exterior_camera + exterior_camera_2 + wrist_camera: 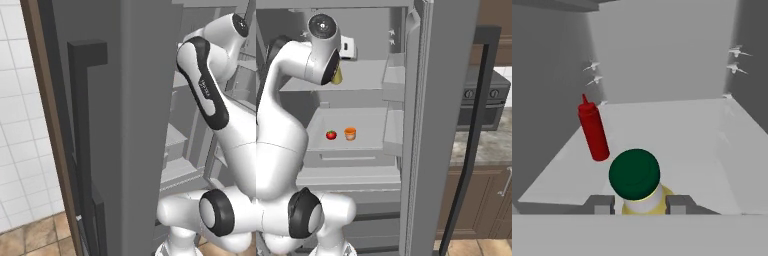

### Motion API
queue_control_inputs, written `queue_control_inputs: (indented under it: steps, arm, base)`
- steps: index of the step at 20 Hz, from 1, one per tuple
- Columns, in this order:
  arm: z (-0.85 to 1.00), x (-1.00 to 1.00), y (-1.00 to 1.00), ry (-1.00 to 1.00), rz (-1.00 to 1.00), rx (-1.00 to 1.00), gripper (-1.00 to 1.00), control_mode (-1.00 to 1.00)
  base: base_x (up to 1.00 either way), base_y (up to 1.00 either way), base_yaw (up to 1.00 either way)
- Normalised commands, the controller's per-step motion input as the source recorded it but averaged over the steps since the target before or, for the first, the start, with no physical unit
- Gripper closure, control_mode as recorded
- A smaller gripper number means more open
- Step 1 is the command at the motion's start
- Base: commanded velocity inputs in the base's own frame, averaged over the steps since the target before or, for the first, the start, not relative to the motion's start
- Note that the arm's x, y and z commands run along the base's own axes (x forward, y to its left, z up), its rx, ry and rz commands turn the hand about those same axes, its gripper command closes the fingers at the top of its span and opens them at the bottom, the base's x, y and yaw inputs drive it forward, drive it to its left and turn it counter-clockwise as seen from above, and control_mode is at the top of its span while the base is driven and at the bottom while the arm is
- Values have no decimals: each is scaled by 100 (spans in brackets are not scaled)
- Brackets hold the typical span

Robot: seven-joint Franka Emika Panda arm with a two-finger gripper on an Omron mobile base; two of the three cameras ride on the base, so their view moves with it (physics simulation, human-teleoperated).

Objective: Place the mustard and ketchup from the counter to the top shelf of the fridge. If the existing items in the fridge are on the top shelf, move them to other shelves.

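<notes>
The gripper (636,204) was pinching the mustard (641,192), a green-capped yellow jar, at the front edge of the top shelf (682,135). Farther in, the ketchup (594,131) already stood there, so only releasing the mustard seemed left.

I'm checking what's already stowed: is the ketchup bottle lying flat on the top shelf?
No, the ketchup bottle stands upright on the top shelf, left of the mustard.
</notes>
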Motion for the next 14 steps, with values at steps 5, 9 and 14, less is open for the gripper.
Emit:
queue_control_inputs:
  steps: [5,9,14]
  arm:
    - [-18,44,5,1,0,0,100,-100]
    - [-19,49,4,0,0,0,100,-100]
    - [-25,49,0,0,0,0,100,-100]
  base:
    - [0,0,0]
    - [0,0,0]
    - [0,0,0]
